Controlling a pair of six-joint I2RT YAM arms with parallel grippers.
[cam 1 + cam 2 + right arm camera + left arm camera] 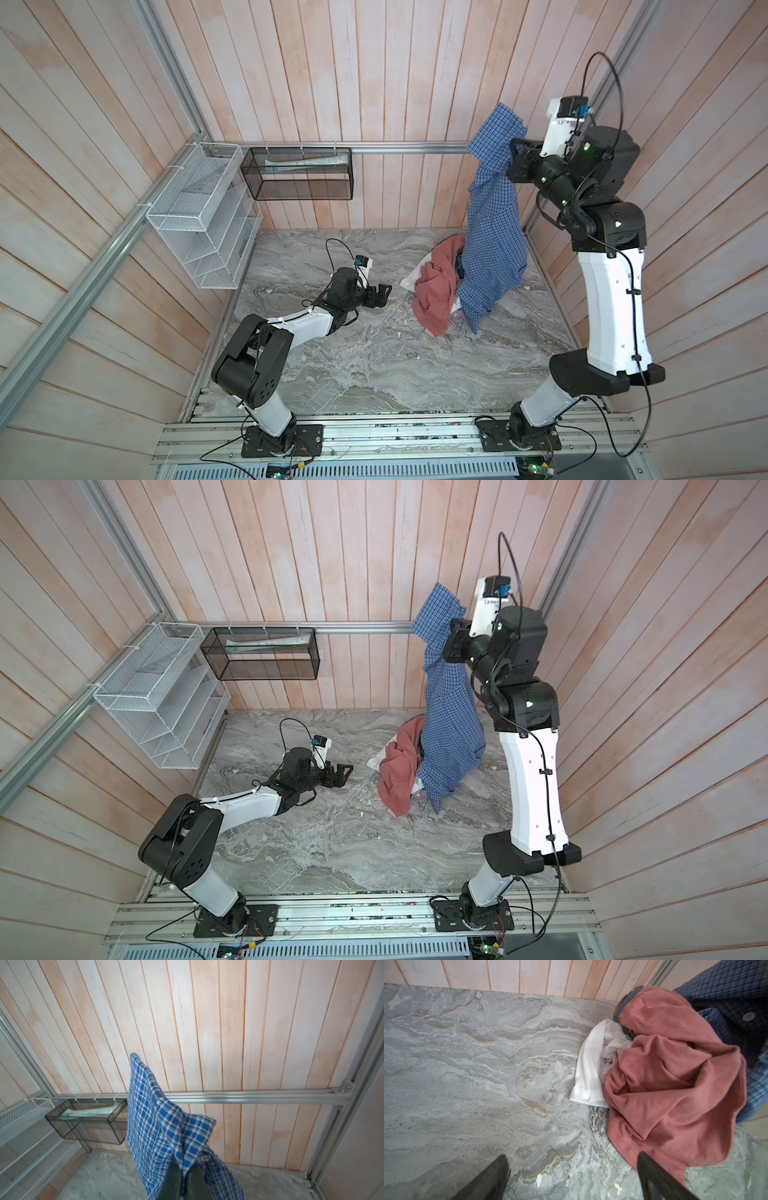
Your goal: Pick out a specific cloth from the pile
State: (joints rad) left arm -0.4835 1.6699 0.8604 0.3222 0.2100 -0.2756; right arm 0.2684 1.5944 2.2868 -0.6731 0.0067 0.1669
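Note:
The cloth (494, 232) (451, 729), a blue-and-white checked shirt, hangs stretched from high at the back right down onto the pile. My right gripper (513, 154) (452, 637) (184, 1164) is shut on its upper part, and a flap stands above the jaws. The lower end of the cloth (737, 987) lies against the salmon-pink garment (436, 291) (670, 1076) and the white cloth (415, 278) (591, 1064). My left gripper (384, 291) (347, 771) (573, 1157) is open and empty, low over the table just left of the pile.
The marble table (353, 365) is boxed in by wooden plank walls. A white wire rack (199, 216) hangs on the left wall. A black mesh basket (297, 172) (87, 1124) hangs from the aluminium rail (411, 147) along the back.

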